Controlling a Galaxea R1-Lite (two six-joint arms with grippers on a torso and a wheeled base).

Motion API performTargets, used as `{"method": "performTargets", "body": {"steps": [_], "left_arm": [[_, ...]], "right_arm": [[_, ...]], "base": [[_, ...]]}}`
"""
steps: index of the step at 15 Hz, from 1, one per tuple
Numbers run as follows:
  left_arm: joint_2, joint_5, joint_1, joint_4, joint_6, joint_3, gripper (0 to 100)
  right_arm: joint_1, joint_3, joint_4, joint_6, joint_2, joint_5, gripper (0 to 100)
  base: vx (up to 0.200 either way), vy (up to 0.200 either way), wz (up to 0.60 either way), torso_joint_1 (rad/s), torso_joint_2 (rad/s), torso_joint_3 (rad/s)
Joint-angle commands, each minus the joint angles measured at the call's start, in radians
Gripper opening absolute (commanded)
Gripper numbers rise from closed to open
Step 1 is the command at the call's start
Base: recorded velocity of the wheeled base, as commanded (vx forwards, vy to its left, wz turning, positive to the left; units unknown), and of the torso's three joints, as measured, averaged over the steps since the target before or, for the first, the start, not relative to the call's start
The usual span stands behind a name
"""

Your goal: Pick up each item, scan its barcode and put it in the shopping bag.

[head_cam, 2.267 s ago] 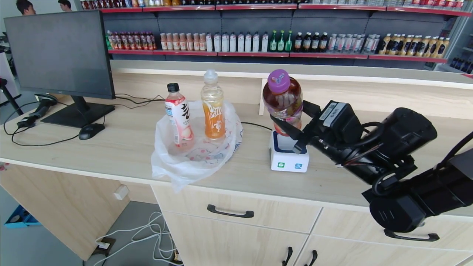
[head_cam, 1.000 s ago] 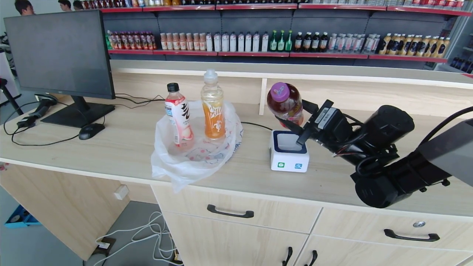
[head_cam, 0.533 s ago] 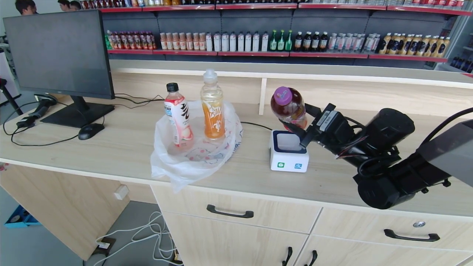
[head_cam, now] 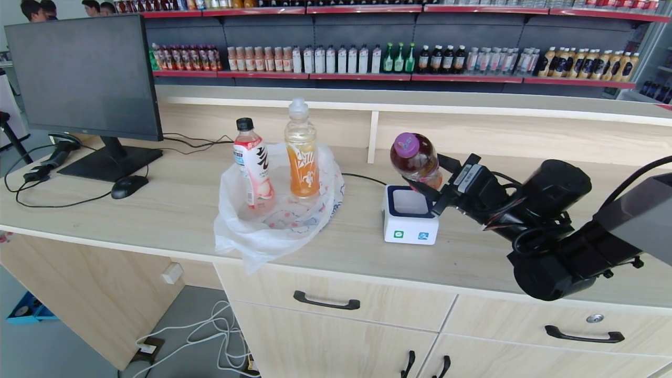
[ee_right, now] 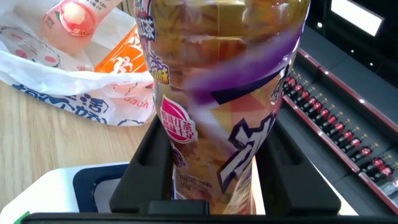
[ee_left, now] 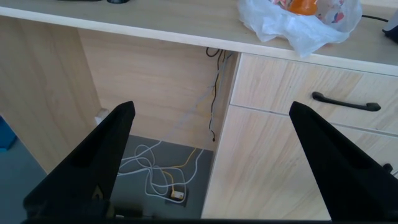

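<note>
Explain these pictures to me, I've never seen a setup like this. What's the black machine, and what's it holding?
It is a two-armed robot working a shop checkout. The wide picture comes from a camera on its head, and the other two come from cameras on its wrists. The right arm's fingers are shut on a purple-capped bottle, holding it tilted close above a small white scanner on the wooden counter. Nearby lies a shopping bag with a pink bottle and an orange bottle standing in it. A monitor and a mouse sit further left. The left arm's fingers are spread open below counter level, facing the cabinet front.
</note>
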Motion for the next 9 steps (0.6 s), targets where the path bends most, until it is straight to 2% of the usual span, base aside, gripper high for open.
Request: {"method": "performTargets", "body": {"steps": [1,9], "left_arm": [[0.000,0.000,0.000,0.000,-0.001,0.000,100],[0.000,0.000,0.000,0.000,0.001,0.000,100]], "right_arm": [[0.001,0.001,0.000,0.000,-0.003,0.001,0],[0.003,0.001,0.000,0.032,-0.045,0.000,0]], "base": [[0.000,0.000,0.00,0.000,0.00,0.000],[0.000,0.000,0.00,0.000,0.00,0.000]]}}
